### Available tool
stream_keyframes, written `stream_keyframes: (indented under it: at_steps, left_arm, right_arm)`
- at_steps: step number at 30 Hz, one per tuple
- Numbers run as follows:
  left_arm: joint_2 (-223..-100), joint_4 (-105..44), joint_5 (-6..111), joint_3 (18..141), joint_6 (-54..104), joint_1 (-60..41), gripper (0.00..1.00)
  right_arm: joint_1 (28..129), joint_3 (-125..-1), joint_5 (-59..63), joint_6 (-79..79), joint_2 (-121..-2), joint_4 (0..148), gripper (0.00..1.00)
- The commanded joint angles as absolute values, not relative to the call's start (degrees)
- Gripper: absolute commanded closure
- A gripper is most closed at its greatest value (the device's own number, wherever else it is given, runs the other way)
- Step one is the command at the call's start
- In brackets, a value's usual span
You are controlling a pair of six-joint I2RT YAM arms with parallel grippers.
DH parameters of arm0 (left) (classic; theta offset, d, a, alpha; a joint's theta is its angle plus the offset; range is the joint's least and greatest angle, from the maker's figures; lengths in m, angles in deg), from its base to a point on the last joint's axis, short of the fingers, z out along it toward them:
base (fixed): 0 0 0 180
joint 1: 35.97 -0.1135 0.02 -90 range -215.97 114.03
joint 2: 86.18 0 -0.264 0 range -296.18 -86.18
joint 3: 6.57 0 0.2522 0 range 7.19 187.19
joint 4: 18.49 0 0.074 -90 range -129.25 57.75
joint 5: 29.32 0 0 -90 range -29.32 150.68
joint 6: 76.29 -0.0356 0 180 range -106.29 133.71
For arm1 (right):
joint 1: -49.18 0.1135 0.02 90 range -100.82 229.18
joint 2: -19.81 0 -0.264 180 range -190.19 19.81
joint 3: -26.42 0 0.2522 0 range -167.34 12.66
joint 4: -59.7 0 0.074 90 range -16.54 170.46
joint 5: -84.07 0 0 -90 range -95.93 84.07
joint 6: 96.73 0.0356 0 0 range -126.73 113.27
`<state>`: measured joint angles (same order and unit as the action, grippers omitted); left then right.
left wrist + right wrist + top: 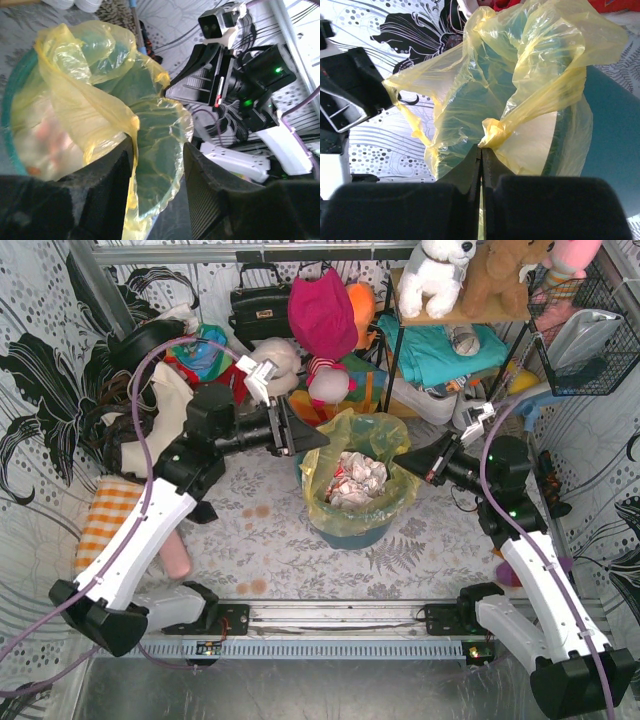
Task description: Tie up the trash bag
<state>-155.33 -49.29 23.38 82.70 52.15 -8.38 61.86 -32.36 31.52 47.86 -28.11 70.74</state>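
The trash bag [352, 445], thin yellow-green plastic, lines a teal bin [350, 536] at the table's middle, with crumpled white paper [357, 478] inside. My left gripper [303, 438] is at the bag's left rim. In the left wrist view its jaws stand apart, and a loose flap of the trash bag [150, 150] hangs between the fingers [107, 185], which do not pinch it. My right gripper [405, 468] is at the right rim. Seen from the right wrist, this gripper [481, 150] is shut on a bunched fold of the trash bag [495, 135], drawn away from the bin [612, 135].
Behind the bin lie stuffed toys [322, 315], a black handbag [258, 308] and a shelf [455, 315] with plush animals. A wire basket [590, 330] hangs at the right wall. An orange checked cloth [108, 520] and a pink object [178, 558] lie left.
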Motion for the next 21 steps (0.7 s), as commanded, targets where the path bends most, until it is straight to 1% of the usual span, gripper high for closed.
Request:
stream_keyframes:
  at_steps: [1, 7, 13, 18, 21]
  left_arm:
    - [-152.95, -60.53, 28.47, 86.01, 42.69, -8.53, 0.45]
    - [-150.48, -67.90, 34.16, 84.52, 39.35, -8.64, 0.37]
    - [-148.22, -69.69, 36.13, 80.94, 39.07, -8.83, 0.28]
    - [-146.02, -71.43, 41.20, 76.82, 39.50, -9.66, 0.27]
    - [-143.34, -70.80, 42.16, 73.70, 41.27, -11.01, 0.27]
  right_arm:
    - [62.36, -34.79, 30.73, 46.26, -27.09, 72.50, 1.00]
    - [62.36, -35.76, 30.57, 45.47, -27.02, 74.18, 1.00]
    - [62.36, -36.38, 30.21, 45.17, -27.05, 74.90, 1.00]
    - [62.35, -36.61, 30.19, 44.89, -27.06, 75.42, 1.00]
    - [62.36, -36.57, 29.87, 44.79, -26.84, 75.71, 1.00]
